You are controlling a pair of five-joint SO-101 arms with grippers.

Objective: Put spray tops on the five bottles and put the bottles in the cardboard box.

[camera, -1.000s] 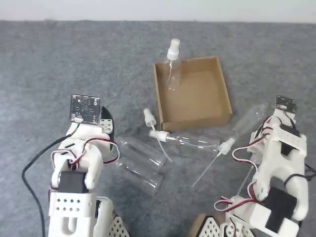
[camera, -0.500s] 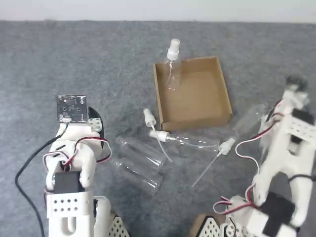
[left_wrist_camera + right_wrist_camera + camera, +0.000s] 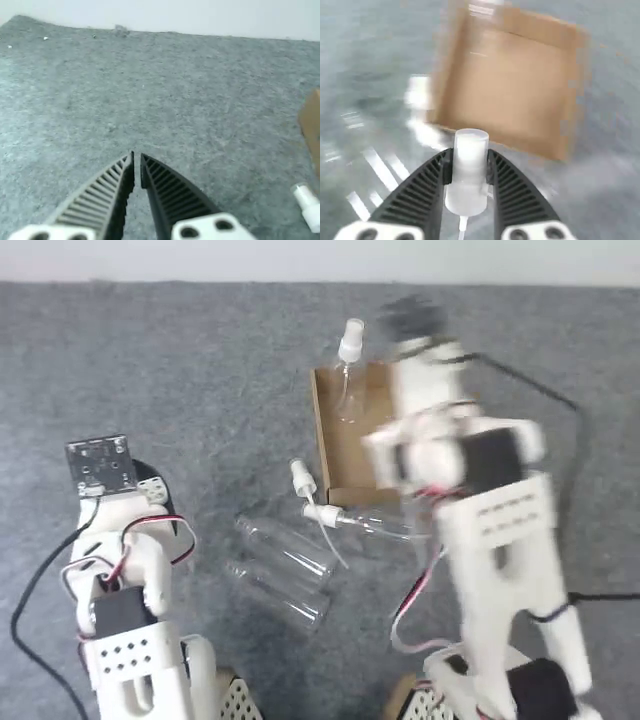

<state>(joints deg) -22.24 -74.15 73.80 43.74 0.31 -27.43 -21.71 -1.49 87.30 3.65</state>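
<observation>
Swinging in from four o'clock, the right gripper (image 3: 468, 154) clamps a spray top (image 3: 466, 192) over the box (image 3: 520, 95) at twelve. Left gripper (image 3: 137, 162) closed, empty; capping's next.

Glossy clear plastic bottles (image 3: 285, 545), matt cardboard box (image 3: 321, 440) — on rough grey felt (image 3: 150, 360).

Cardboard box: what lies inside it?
One clear bottle with a spray top lies in the box, top poking over the far wall. The right arm covers part of the box's floor in the high view; the right wrist view shows bare cardboard.
</observation>
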